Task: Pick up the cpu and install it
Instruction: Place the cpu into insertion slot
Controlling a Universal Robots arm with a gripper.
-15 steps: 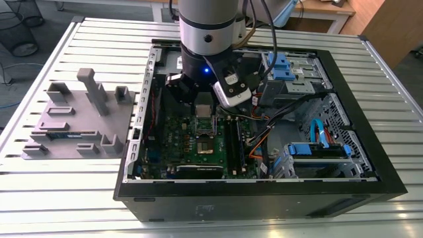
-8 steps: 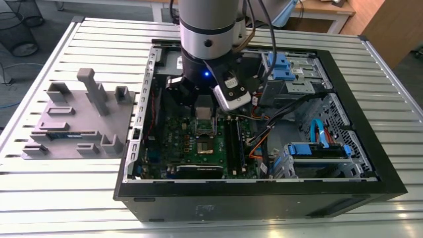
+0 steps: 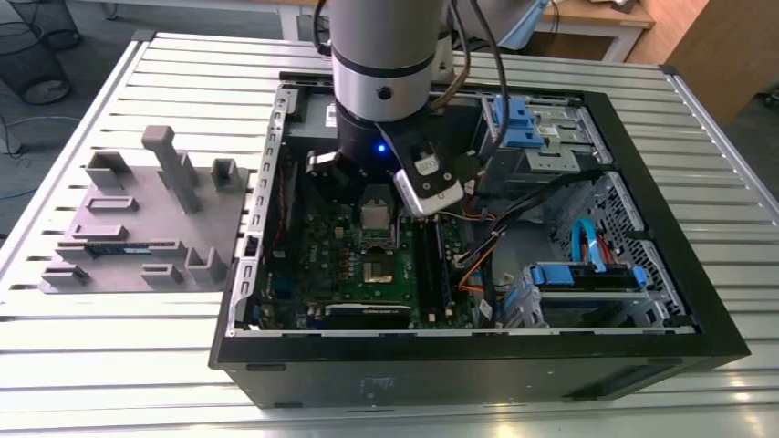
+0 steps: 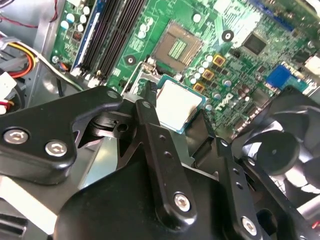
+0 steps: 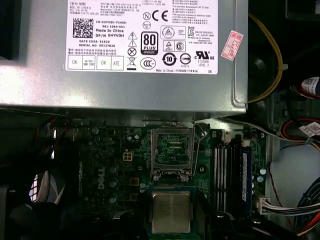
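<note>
A slatted metal table [image 3: 109, 365] stands beside a wire bin [image 3: 36, 55] and, perhaps, wooden desks [image 3: 700, 46].

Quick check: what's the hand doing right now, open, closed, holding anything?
The hand is closed on the cpu, held over the motherboard.

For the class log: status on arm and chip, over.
End effector shut on chip. Chip not in socket; socket open. Fan close alongside.
</note>
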